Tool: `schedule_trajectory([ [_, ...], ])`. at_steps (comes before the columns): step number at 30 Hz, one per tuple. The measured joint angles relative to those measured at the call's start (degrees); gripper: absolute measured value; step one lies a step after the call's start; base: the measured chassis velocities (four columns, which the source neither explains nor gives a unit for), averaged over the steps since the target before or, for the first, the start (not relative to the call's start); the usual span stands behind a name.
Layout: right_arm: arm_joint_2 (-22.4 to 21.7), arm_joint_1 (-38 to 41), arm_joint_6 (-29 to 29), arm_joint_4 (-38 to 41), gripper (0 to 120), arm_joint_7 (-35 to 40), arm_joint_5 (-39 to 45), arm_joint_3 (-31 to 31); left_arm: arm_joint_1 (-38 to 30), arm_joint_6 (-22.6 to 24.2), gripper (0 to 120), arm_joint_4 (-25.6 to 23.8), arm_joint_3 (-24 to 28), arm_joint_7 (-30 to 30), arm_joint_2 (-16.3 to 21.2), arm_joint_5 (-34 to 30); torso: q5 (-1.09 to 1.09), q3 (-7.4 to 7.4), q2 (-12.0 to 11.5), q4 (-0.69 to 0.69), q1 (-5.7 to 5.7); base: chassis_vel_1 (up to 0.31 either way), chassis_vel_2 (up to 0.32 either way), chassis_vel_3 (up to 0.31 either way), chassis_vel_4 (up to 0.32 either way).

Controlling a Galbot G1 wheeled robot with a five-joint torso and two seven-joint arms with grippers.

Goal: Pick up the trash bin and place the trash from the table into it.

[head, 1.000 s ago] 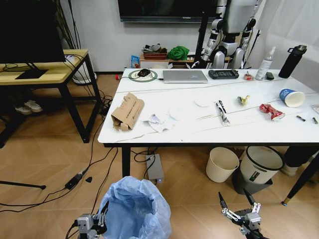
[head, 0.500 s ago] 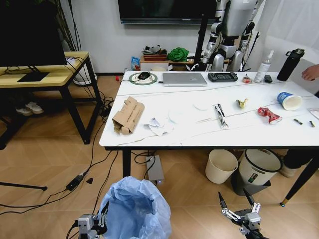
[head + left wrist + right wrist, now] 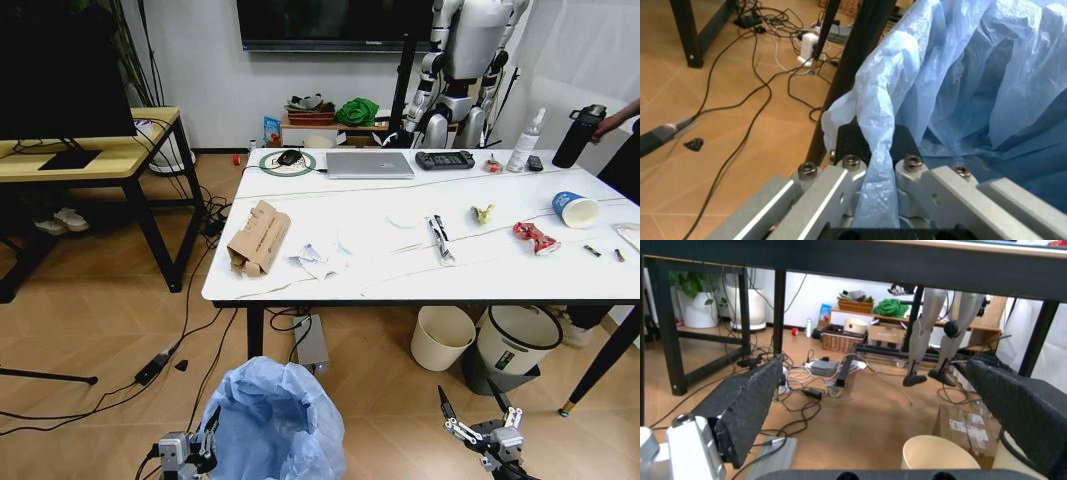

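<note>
Trash bin [image 3: 275, 420]: low in the head view, on the robot's left side, near edge of the table in front of it. The light-blue bag bulges over the rim. Whether the bin sits on the floor or is already lifted, cannot tell.

Left gripper [image 3: 185, 452]: at the bin's left rim. Left wrist view shows the fingers [image 3: 907, 162] pinched onto a gathered fold of the bag [image 3: 873, 150], film pulled up between them. So the grip is on the liner at least; whether rigid rim is also caught, cannot tell.

Right gripper [image 3: 478, 422]: low, right of the bin and well apart from it, fingers spread, holding nothing. Right wrist view looks under the table toward a cream bin [image 3: 937, 457].

Table [image 3: 300, 285]: ahead of and above both grippers. Trash spread along it: torn cardboard [image 3: 258, 236] at the left end, crumpled paper [image 3: 318, 257] beside it, round lid [image 3: 405, 216] mid-table, red wrapper [image 3: 532, 237] and paper cup [image 3: 575, 209] toward the right end.

Key relation (judgement): the litter lies forward and higher than the bin. Cardboard and paper sit almost straight ahead of the bin; the free right gripper is the one available to fetch. Cardboard's long axis runs roughly away from the robot.
</note>
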Motion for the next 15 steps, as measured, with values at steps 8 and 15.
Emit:
schedule_trajectory([
  [8,0.00,-0.50,0.26,0.51,100,0.20,0.03,1.01,-0.39,0.23,0,0.04,0.78,-0.17,1.34,-0.09,0.00,1.18,2.08,0.00,0.89,0.000,0.000,0.000,0.000],
  [15,0.00,-1.37,0.51,1.25,100,0.51,0.00,1.62,-1.37,0.20,0,1.16,2.42,-0.41,3.58,-0.54,0.00,2.39,4.23,0.00,1.83,0.000,0.000,0.000,0.000],
])
